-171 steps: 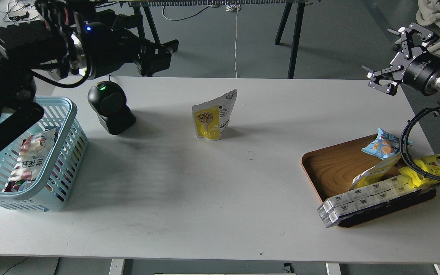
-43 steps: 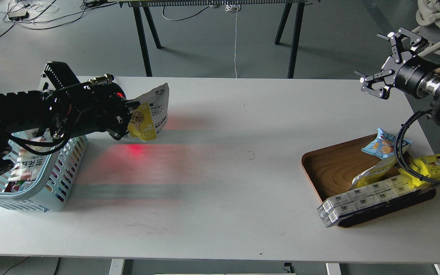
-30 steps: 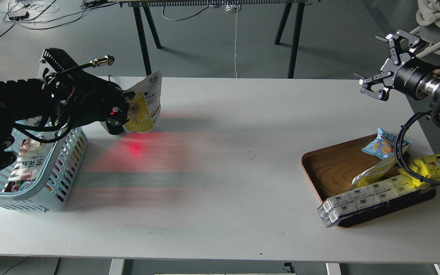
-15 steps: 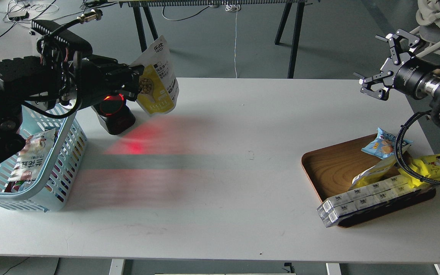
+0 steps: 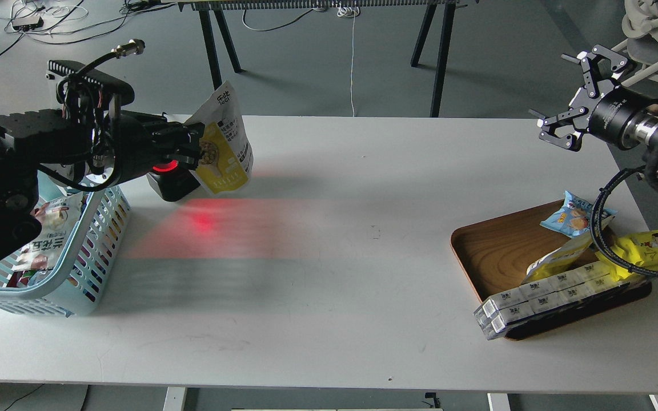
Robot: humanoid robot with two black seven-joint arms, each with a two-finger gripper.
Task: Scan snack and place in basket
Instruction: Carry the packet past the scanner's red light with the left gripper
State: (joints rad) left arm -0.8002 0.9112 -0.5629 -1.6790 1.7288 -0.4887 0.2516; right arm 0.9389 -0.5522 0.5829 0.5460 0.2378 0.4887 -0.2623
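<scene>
My left gripper [image 5: 196, 149] is shut on the snack [image 5: 223, 154], a yellow-fronted pouch with a picture of beige balls and a white text panel. It holds the pouch in the air just right of the black scanner [image 5: 170, 181], which glows red and throws red light on the table. The light blue basket [image 5: 97, 240] stands at the table's left edge, below my left arm, with packets inside. My right gripper [image 5: 574, 94] is open and empty, raised above the table's far right corner.
A brown wooden tray [image 5: 492, 251] at the right holds white boxes [image 5: 534, 299], a small blue packet [image 5: 573, 216] and yellow wrappers, one with a cartoon girl's face [image 5: 657, 245]. Black table legs stand behind the table.
My left gripper took the pouch from the table's middle to the scanner. In the last half second it has come down a little and moved left with the pouch. The right arm is almost still.
</scene>
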